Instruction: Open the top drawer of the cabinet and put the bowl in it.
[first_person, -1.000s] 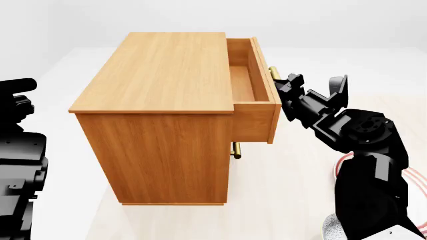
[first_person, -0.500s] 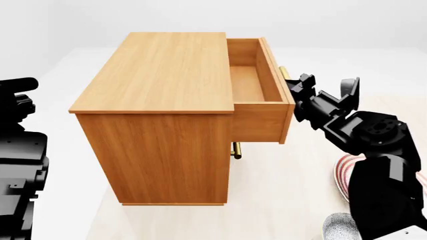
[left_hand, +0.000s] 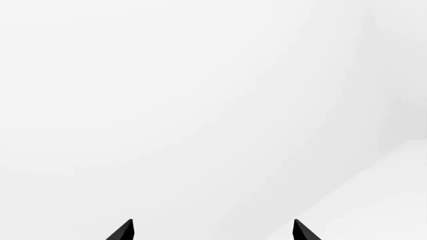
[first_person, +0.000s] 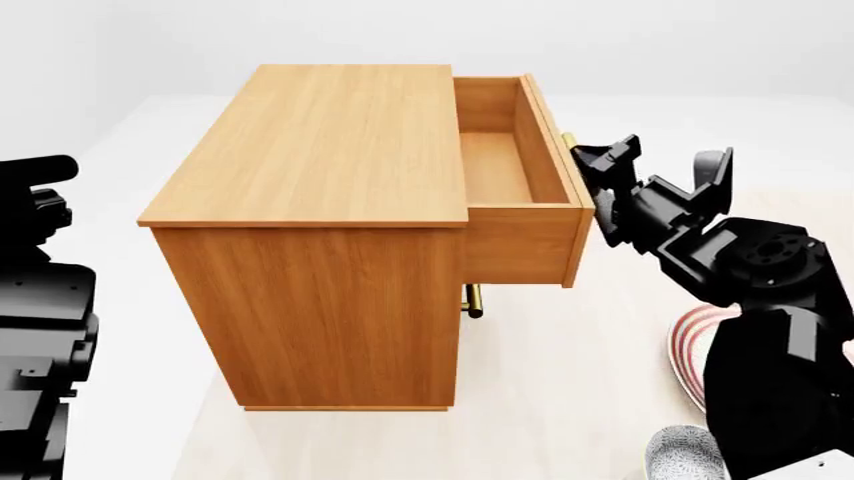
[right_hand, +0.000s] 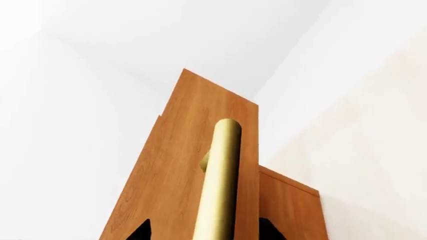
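Left wrist view: two black fingertips (left_hand: 127, 231) of the left pincer (left_hand: 212, 232) at the frame edge, set well apart, nothing between them; blank white surroundings beyond.

Head view: the cabinet (first_person: 320, 230), orange-brown wood grain, stands at centre on a pale floor (first_person: 561, 380); the top drawer (first_person: 514, 170) is pulled out to the right, its pale wooden inside exposed and holding nothing; its brass handle (first_person: 567, 141) shows as a short length at the drawer front; part of the brass handle of a lower drawer (first_person: 471, 299) shows below it; the right pincer (first_person: 597, 167), black, sits at the top drawer's handle, with the right arm (first_person: 747, 270) running back to the near right; from this view I cannot tell whether the fingers press on the bar; the bowl (first_person: 687, 452), blue-grey speckled, lies on the floor at the near right, partly hidden by the right arm, well apart from the drawer; a plate (first_person: 690, 350) with red rings lies just beyond it, also partly hidden; the left arm (first_person: 40, 330) fills the near left edge, its pincer out of sight here.

Right wrist view: the brass handle (right_hand: 219, 185) runs straight away from the camera, against the top drawer's front panel (right_hand: 167, 180); two dark fingertips (right_hand: 141, 231) of the right pincer (right_hand: 205, 232) stand either side of the bar, each with a gap of wood showing between it and the brass; spread around the handle, not pinching it.
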